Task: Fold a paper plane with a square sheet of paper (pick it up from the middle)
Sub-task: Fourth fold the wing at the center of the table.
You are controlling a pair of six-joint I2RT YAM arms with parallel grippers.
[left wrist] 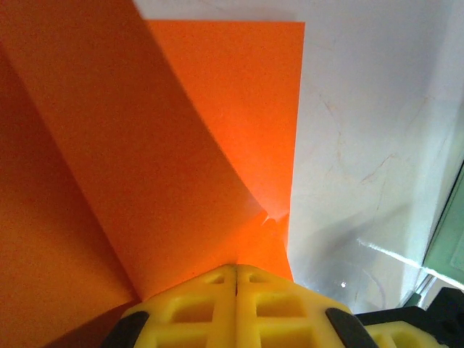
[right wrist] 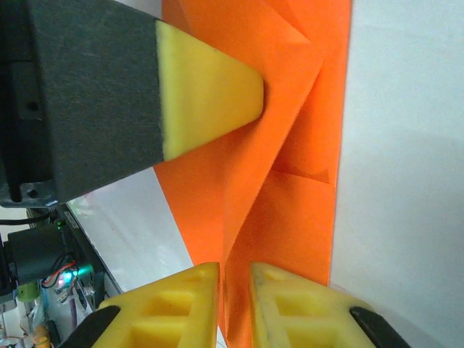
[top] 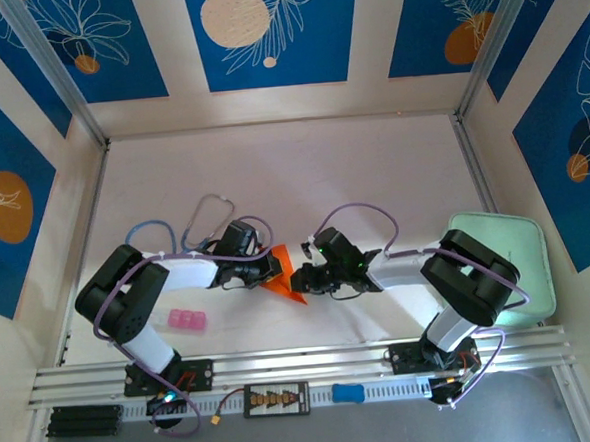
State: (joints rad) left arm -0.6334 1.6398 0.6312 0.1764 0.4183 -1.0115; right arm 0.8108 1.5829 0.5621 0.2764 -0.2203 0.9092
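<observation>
The square sheet of paper is bright orange and lies mid-table between both grippers, folded into a pointed paper plane shape with diagonal creases. My left gripper comes in from the left. In the left wrist view its yellow jaws are pressed together on a raised flap of the paper. My right gripper faces it from the right. In the right wrist view its jaws stand a narrow gap apart, with an upright fold of the paper between them. The left gripper's yellow fingertip rests on the same sheet.
A pale green tray sits at the right wall, behind the right arm; its edge is in the left wrist view too. A small pink block lies near the left arm's base. Cable loops lie behind the left arm. Aluminium rails run along the near edge.
</observation>
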